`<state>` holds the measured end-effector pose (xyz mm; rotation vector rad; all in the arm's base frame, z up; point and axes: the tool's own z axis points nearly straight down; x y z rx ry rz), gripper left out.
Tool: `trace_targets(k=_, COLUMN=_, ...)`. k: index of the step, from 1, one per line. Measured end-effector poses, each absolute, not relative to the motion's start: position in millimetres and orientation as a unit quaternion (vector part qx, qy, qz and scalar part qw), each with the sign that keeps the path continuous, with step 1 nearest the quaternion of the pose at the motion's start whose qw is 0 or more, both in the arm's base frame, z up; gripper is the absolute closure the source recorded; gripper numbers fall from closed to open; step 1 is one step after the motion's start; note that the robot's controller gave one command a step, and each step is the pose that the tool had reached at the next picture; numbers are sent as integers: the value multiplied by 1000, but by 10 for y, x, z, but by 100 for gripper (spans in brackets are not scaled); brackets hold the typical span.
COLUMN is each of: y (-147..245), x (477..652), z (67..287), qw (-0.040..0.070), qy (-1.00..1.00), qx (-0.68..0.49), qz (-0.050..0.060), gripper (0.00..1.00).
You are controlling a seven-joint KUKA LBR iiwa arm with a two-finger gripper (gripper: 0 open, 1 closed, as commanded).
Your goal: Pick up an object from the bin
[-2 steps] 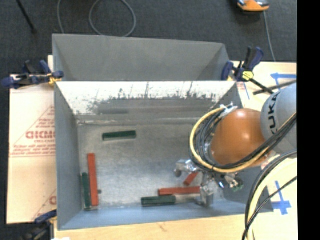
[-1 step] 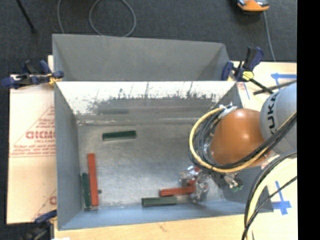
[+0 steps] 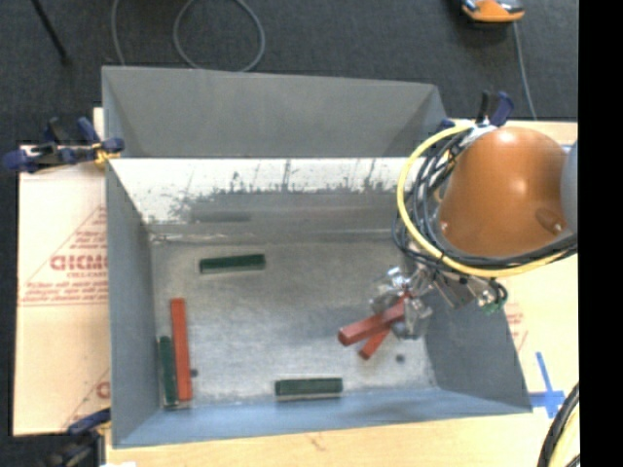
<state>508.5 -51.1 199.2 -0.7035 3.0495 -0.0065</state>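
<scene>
Grey metal bin [image 3: 127, 261]: the floor is pale and scuffed, and the back wall is flecked with dark streaks. Dark green: the bar at rear left [image 3: 232, 264], the bar at the near wall [image 3: 308, 387] and the thin bar at the left wall [image 3: 167, 370], which lies against a red bar [image 3: 178, 346]. Red sticks [image 3: 362, 335], possibly one forked piece, lie under the silvery gripper [image 3: 401, 307]. The wrist cover [image 3: 501, 193] is orange-brown. The cables [image 3: 417, 197] are yellow and black.

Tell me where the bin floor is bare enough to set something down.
Bare: the middle, between upper green bar, left red bar and lower green bar. Crowded: right side, gripper by red sticks.
</scene>
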Motion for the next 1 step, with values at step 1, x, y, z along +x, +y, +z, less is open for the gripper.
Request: trace_targets(k=1, y=-201, x=5293, z=3057, qw=4, qy=906, qx=-423, qz=-1, gripper=100)
